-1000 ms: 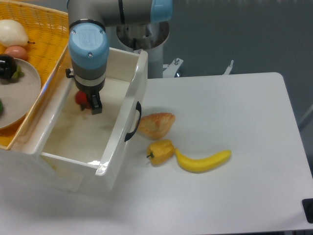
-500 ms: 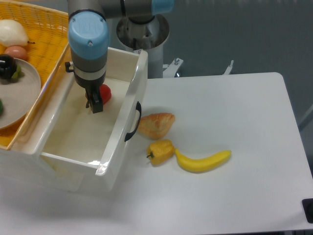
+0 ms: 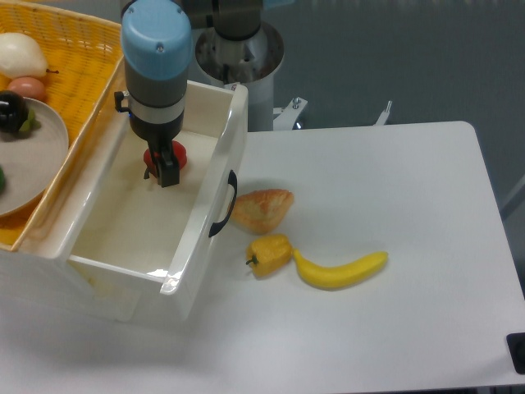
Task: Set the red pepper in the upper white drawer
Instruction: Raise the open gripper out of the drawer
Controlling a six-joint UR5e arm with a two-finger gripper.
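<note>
The red pepper (image 3: 178, 155) lies inside the upper white drawer (image 3: 232, 123), near its back wall. The near finger of my gripper (image 3: 167, 171) covers the pepper's middle, so red shows on both sides of the finger. The gripper points down into the drawer and looks open, not holding the pepper. The drawer is pulled out, and its black handle (image 3: 223, 205) faces the table top.
A yellow wicker basket (image 3: 78, 57) with a plate and several foods sits on the left against the drawer. On the white table right of the drawer lie a bread piece (image 3: 262, 208), a yellow pepper (image 3: 271, 254) and a banana (image 3: 340, 270).
The pepper left the gripper: it was at the finger's left, then lay free to its right. The arm has risen and shifted slightly right, now in front of the pepper.
</note>
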